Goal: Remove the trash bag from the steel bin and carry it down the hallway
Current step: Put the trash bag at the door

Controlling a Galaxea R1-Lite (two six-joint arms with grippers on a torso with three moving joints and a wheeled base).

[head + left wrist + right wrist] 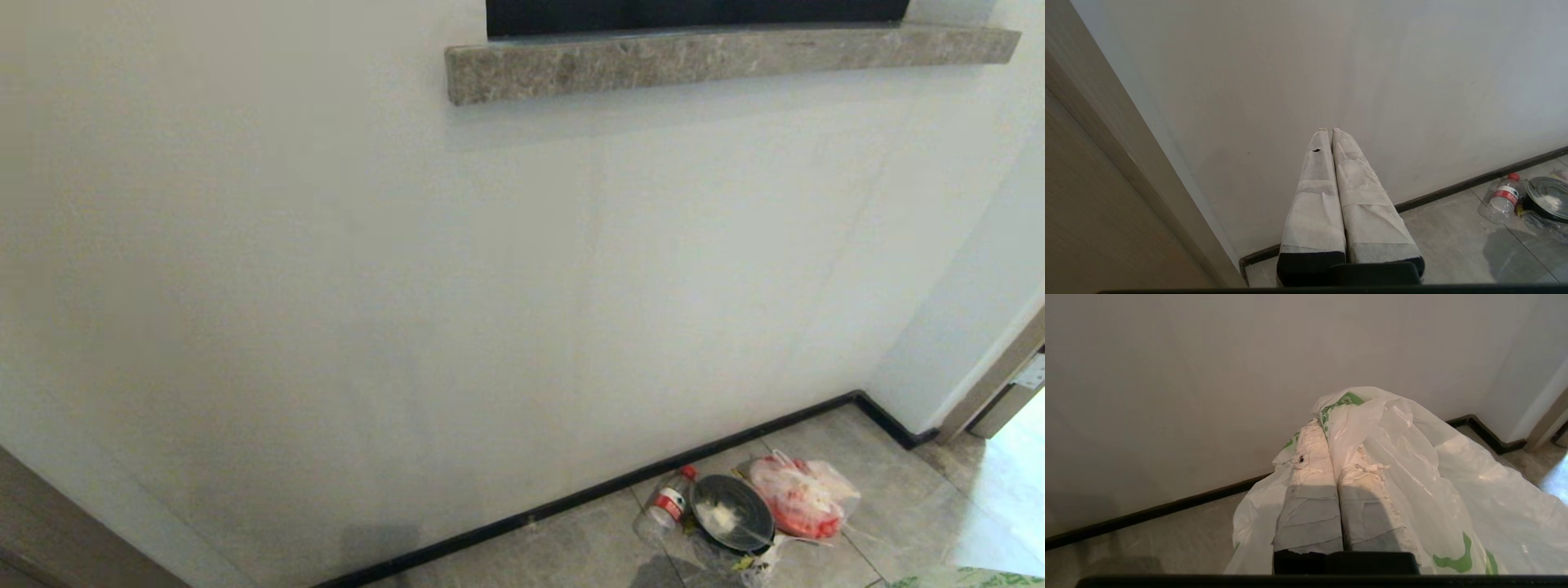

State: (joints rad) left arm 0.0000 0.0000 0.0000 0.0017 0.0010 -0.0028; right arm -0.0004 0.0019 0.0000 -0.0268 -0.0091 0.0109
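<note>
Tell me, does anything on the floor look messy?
Yes. By the wall, a black bowl with a clear lid stands with an empty clear bottle and a pinkish-red bag crowded beside it, like scattered trash.

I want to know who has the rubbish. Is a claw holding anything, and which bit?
Yes: the right claw is shut on the trash bag, pinching its bunched top. The left claw is shut and empty.

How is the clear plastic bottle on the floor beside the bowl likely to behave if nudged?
The bottle looks empty, so probably light. It lies on its side on smooth floor tiles, so it would likely roll or skid. Its thin clear wall would probably dent.
</note>
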